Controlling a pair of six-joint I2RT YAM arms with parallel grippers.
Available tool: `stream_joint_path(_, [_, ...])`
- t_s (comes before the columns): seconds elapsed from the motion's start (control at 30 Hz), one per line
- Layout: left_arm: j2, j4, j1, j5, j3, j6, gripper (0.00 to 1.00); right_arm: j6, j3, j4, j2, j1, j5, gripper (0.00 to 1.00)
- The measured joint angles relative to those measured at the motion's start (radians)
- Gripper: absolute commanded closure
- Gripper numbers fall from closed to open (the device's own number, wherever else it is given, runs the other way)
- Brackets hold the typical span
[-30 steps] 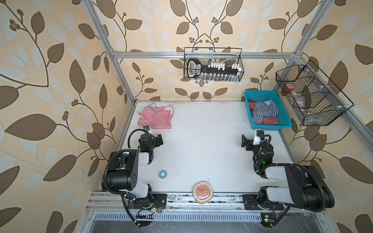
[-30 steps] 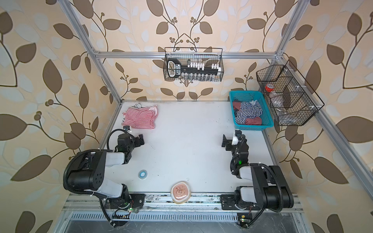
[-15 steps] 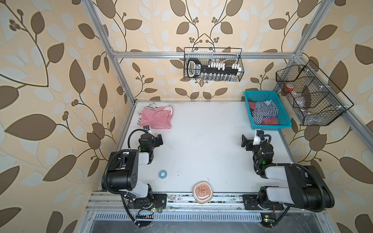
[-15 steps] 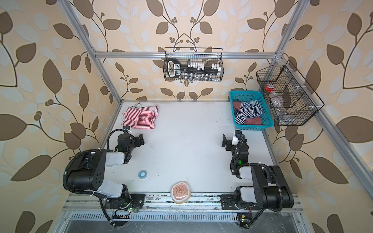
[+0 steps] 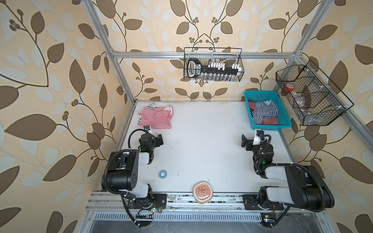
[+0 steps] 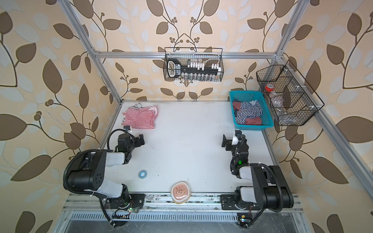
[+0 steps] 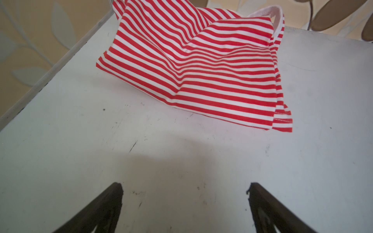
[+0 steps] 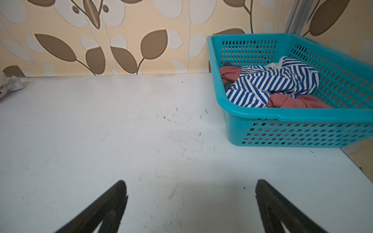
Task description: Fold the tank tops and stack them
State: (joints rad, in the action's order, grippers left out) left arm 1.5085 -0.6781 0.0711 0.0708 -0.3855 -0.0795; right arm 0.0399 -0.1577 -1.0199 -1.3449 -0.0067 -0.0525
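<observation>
A red-and-white striped tank top (image 5: 156,117) (image 6: 140,117) (image 7: 201,66) lies folded over and rumpled at the table's far left corner. A navy-and-white striped tank top (image 5: 264,112) (image 6: 248,112) (image 8: 272,86) lies crumpled in the teal basket (image 5: 282,125) (image 6: 266,126) (image 8: 282,119) at the far right, on top of pinkish cloth. My left gripper (image 5: 154,137) (image 6: 135,135) (image 7: 184,193) rests low just in front of the red top, open and empty. My right gripper (image 5: 251,138) (image 6: 231,137) (image 8: 190,191) sits in front of the basket, open and empty.
A blue tape roll (image 5: 162,173) and a pinkish dish (image 5: 202,192) lie near the table's front edge. A small crumpled white cloth (image 5: 152,105) lies behind the red top. Wire baskets hang on the back wall (image 5: 213,64) and right frame (image 5: 310,92).
</observation>
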Motion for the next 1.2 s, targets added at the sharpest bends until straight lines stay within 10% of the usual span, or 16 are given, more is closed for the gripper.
stream_joint_path(0.37, [-0.171, 0.323, -0.005, 0.035, -0.186, -0.035, 0.06, -0.006, -0.015, 0.035, 0.005, 0.011, -0.014, 0.12])
stream_joint_path(0.7, [-0.246, 0.600, -0.100, -0.141, -0.356, -0.104, 0.07, 0.003, -0.575, 0.740, 0.242, 0.043, -0.116, 0.32])
stream_joint_path(0.93, [-0.250, 0.675, -0.119, -0.264, -0.376, -0.117, 0.07, 0.024, -1.081, 1.172, -0.008, 0.022, -0.160, 0.45])
stream_joint_path(1.2, [-0.271, 0.696, -0.132, -0.333, -0.376, -0.129, 0.06, 0.074, -1.299, 1.481, -0.315, -0.022, -0.209, 0.49])
